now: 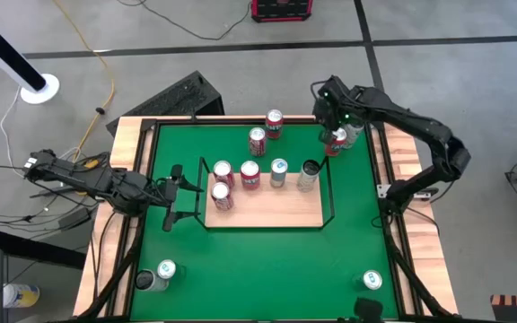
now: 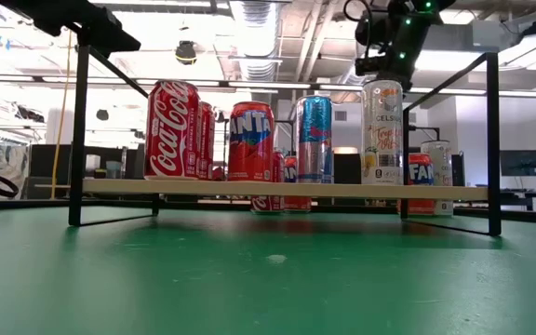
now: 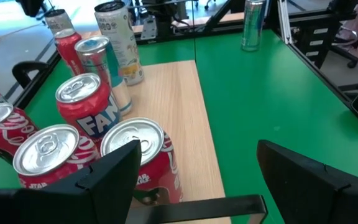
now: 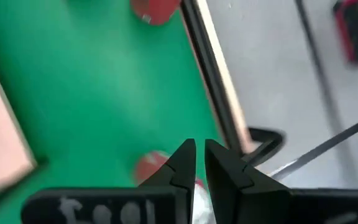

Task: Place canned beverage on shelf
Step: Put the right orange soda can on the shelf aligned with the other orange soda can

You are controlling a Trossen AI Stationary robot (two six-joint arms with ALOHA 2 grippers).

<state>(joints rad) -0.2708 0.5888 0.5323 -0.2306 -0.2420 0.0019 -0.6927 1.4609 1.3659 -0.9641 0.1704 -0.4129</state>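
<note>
Right wrist view: blurred red can (image 4: pixel 153 168)

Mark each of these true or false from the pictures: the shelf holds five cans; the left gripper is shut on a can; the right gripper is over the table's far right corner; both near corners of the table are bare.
1. The shelf holds five cans. True.
2. The left gripper is shut on a can. False: it is open and empty, at the shelf's left end.
3. The right gripper is over the table's far right corner. True: it is above a red can there.
4. Both near corners are bare. False: cans stand near both, such as the near-right can.
</note>
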